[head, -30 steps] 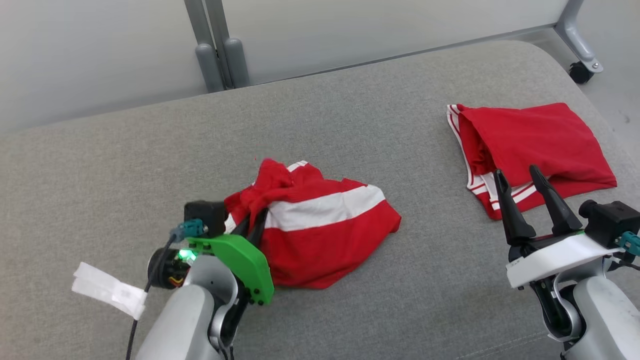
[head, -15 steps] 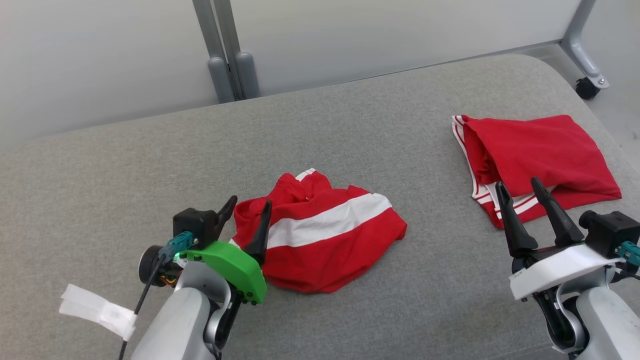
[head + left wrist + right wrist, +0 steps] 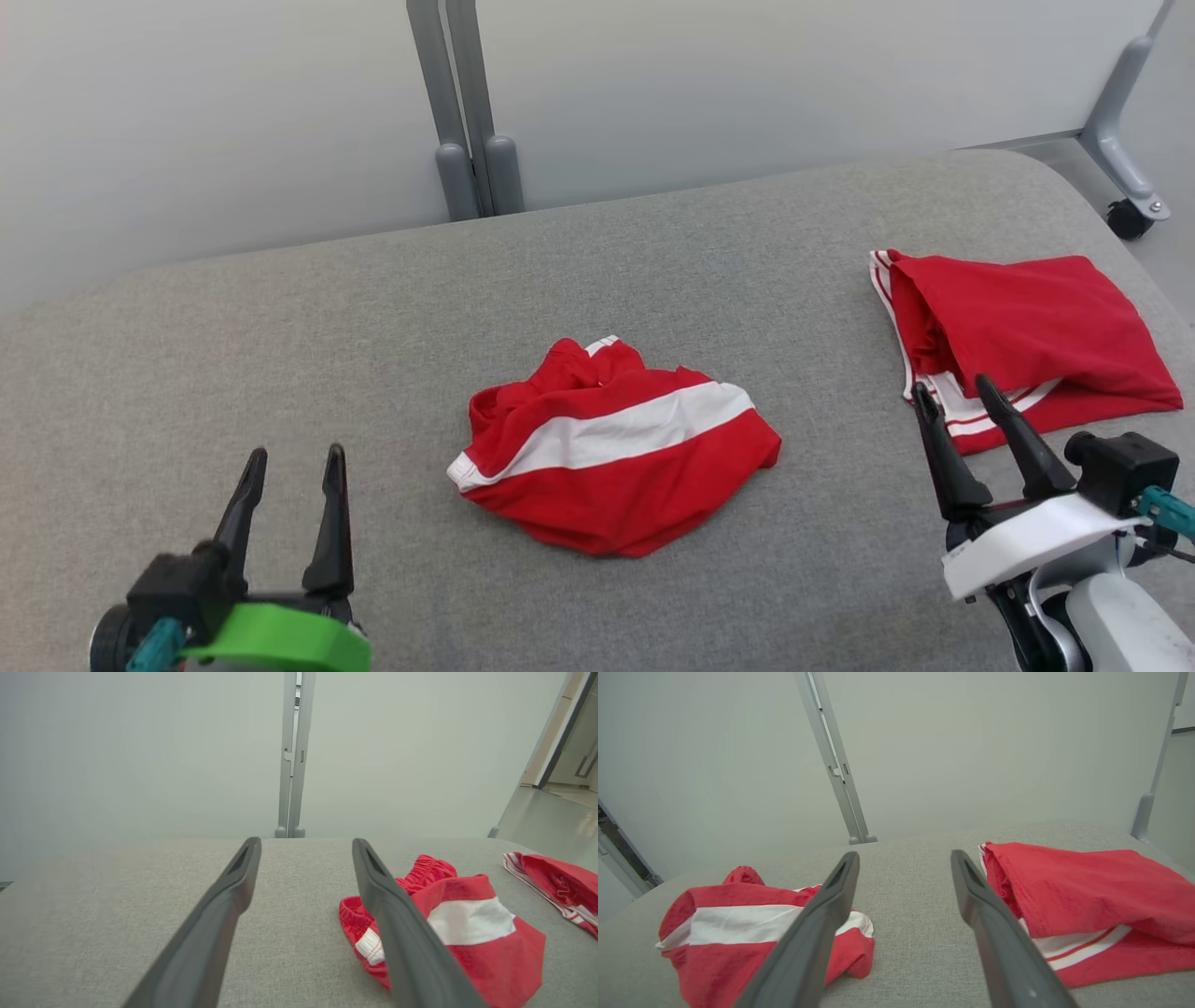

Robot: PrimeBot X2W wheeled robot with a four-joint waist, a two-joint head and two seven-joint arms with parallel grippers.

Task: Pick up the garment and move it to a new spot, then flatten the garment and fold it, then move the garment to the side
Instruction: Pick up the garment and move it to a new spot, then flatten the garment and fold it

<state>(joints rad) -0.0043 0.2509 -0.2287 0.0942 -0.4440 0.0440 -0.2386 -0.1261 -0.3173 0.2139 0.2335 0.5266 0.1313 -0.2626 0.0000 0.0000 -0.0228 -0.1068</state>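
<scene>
Quick status from my end. Left gripper is spread wide with nothing between the fingers, just bare grey cushion ahead of it. Right gripper is the same: wide open and empty.

The garment is a crumpled red heap with a broad white stripe across it, lying on the cushion between the two grippers. From the left gripper it sits forward and off to the right, clear of the fingers. In the left wrist view the right finger partly covers its near edge, and I can see a bunched elastic band at the far end. From the right gripper it sits forward and to the left, also apart from the fingers.

There's a second red folded piece with thin white stripes along its edge. It lies just ahead and to the right of the right gripper, and its striped edge sits right by the fingertips. I can't tell if they touch it.

Straight beyond the left gripper, past the far edge of the cushion, a pair of grey posts stands against a pale wall.
</scene>
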